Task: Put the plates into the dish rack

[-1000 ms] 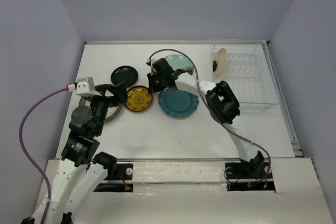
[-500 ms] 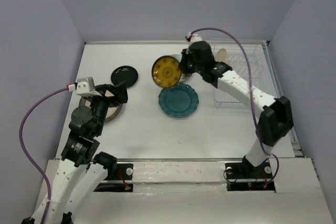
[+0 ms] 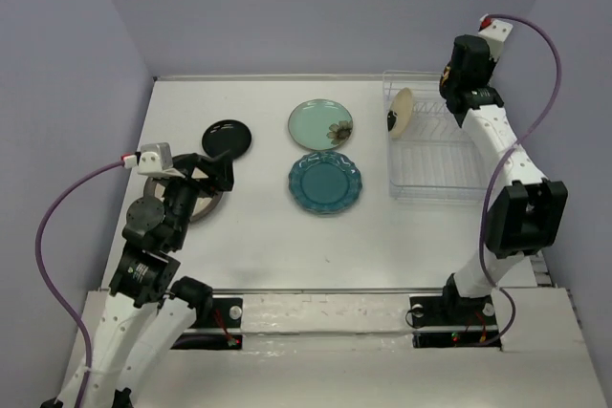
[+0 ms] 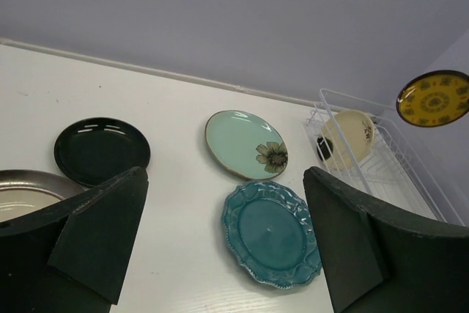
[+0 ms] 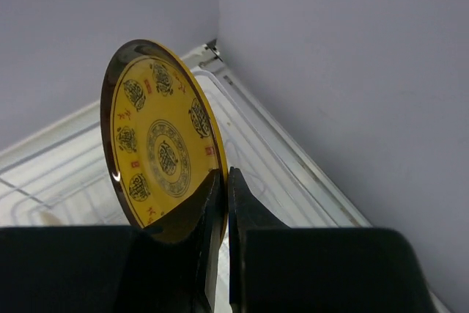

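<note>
One plate, the amber plate (image 5: 165, 144), stands on edge in the air over the dish rack (image 3: 459, 164), clamped at its lower rim by my right gripper (image 5: 223, 181). That thin rim hold worries me. I judge it could pivot or slip on the way down, and a fall could crack it or knock the cream plate (image 3: 402, 112) standing in the rack. Lowered crooked, it could straddle a divider. The black plate (image 3: 227, 138), mint plate (image 3: 321, 124), teal plate (image 3: 326, 182) and grey-rimmed plate (image 3: 203, 205) lie on the table (image 3: 268, 236). My left gripper (image 4: 226, 181) gapes, holding nothing.
</note>
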Controlling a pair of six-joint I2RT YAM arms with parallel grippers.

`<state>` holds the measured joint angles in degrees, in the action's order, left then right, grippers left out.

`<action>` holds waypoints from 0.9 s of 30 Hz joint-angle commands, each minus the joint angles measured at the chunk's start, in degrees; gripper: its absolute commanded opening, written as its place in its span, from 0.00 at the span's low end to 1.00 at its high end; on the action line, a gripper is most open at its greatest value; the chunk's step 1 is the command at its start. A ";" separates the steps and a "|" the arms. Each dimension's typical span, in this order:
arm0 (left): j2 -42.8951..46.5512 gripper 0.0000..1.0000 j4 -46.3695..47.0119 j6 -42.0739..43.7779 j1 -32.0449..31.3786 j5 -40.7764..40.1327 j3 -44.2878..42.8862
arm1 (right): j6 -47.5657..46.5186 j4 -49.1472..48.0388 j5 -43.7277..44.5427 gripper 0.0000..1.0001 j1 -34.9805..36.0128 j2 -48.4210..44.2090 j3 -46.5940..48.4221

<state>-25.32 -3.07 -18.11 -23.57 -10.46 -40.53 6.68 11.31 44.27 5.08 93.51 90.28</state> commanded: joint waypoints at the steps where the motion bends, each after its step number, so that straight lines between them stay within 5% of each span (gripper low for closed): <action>1: 0.36 0.99 2.10 0.36 -0.16 1.14 -2.27 | -5.71 -1.29 3.64 0.07 0.10 4.56 4.20; 27: 0.62 0.99 2.02 0.44 -0.16 0.88 -2.18 | -14.50 0.20 10.04 0.07 9.95 16.07 5.87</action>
<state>-25.30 -3.07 -18.11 -23.57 -9.58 -40.53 -4.95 14.33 49.95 13.32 107.26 93.84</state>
